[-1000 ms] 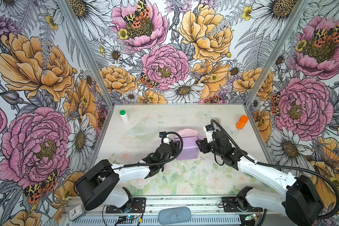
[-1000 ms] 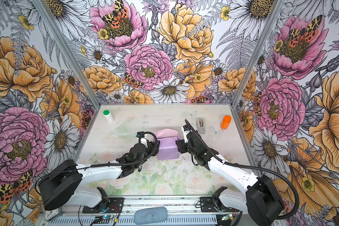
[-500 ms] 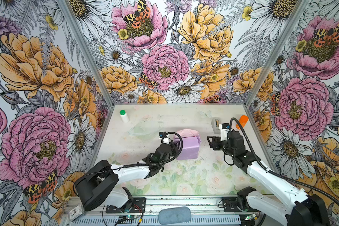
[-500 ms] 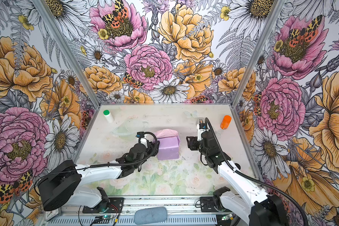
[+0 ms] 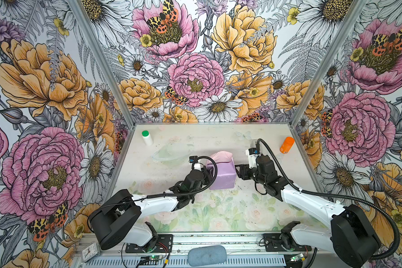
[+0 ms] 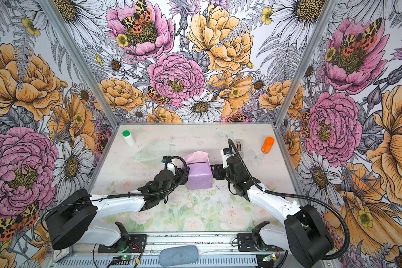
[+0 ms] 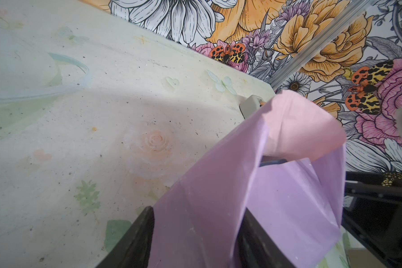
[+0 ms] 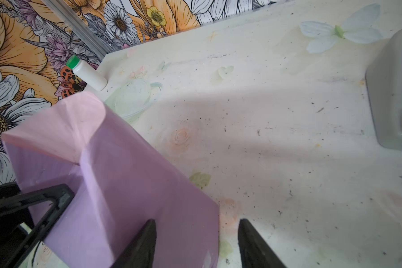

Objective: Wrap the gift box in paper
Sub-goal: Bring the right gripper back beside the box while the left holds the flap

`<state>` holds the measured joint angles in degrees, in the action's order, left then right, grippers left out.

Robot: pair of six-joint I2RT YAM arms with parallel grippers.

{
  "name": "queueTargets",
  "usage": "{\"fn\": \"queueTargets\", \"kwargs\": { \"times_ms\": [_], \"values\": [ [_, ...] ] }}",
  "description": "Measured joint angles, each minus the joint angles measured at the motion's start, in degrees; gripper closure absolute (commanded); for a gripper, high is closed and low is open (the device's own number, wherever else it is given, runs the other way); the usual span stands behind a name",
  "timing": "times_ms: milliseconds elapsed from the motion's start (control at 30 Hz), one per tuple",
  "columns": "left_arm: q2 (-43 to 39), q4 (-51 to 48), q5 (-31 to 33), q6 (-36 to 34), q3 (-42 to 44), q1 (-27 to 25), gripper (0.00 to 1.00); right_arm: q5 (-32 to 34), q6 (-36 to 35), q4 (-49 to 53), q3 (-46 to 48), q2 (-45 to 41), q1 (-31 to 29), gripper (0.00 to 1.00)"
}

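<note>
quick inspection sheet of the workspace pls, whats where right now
surface: floral-print table, dark specks
job's things: paper folded round the gift box, far flap standing open; only a blue sliver shows
clutter: green-capped white bottle, orange bottle, grey tape dispenser, all near the back
grippers: left gripper jaws astride the wrapped side, grip unclear; right gripper open at the box's right
cables: black hoses loop over both wrists; left hose arcs beside the box
surroundings: floral walls; small clock by front rail

Left arm (image 5: 158, 204), right arm (image 5: 311, 204) reaching inward, right fingers (image 8: 142, 248) parted
</note>
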<state>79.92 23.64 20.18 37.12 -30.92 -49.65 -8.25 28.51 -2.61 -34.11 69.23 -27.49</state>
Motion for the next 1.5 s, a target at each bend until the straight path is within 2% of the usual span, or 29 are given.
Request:
{"fn": "queueTargets", "kwargs": {
  "times_ms": [633, 1167, 1300, 1500],
  "values": [
    [0.5, 0.1, 0.0, 0.0, -0.4, 0.0, 0.42, -2.7, 0.0, -3.2, 1.0, 1.3, -1.0, 0.41],
    [1.8, -0.9, -0.3, -1.5, -2.1, 0.3, 0.41, -4.2, -0.5, -1.9, 0.2, 1.9, -0.6, 0.39],
    [1.8, -0.8, -0.2, -1.5, -2.1, 0.3, 0.41, -5.4, -1.2, 1.8, 0.2, -1.7, 0.9, 0.39],
    [1.8, -0.8, -0.2, -1.5, -2.1, 0.3, 0.41, -1.4, -6.2, 5.5, 1.3, -14.1, -0.4, 0.38]
  ]
}}
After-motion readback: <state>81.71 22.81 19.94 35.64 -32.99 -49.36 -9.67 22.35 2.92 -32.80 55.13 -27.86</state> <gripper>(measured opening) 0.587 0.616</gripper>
